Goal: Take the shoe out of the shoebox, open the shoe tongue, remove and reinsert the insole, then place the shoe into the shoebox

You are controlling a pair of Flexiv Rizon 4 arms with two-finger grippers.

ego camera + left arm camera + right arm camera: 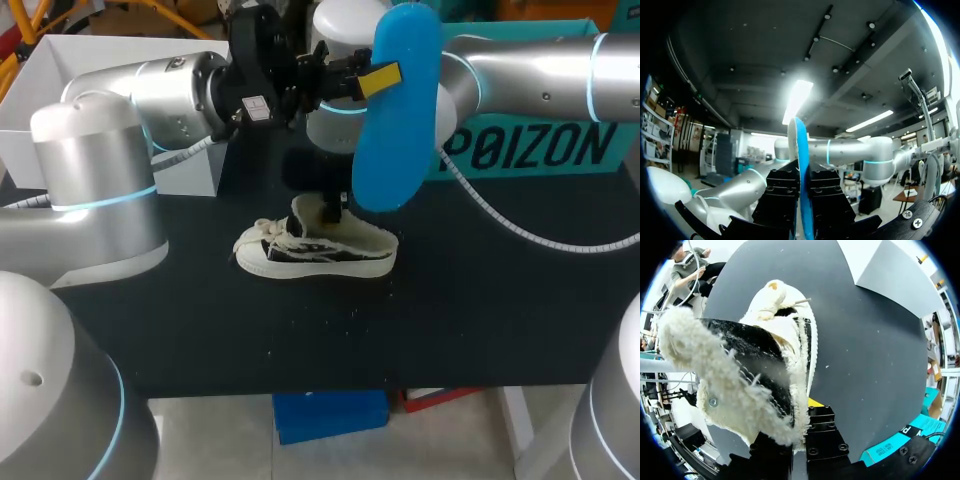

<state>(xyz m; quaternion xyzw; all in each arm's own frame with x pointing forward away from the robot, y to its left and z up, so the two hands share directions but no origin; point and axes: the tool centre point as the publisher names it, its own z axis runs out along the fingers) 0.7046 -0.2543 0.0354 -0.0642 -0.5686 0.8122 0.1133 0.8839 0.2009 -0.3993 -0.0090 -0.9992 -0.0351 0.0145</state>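
A black-and-white sneaker [318,248] with fleecy lining stands on the black table, toe to the left. My right gripper [332,208] comes down at the shoe's opening, shut on its fleecy collar wall. In the right wrist view that shoe [755,370] fills the space ahead and its fleecy rim runs down between the fingers of my right gripper [800,435]. My left gripper [375,80] hangs above the shoe, shut on a blue insole [395,110] held upright. In the left wrist view the insole [801,150] stands edge-on between the black fingers of my left gripper [804,187].
A white open shoebox [100,60] stands at the table's back left, behind my left arm. A teal box part [540,150] with dark lettering stands at the back right. Bare black mat lies in front of the shoe.
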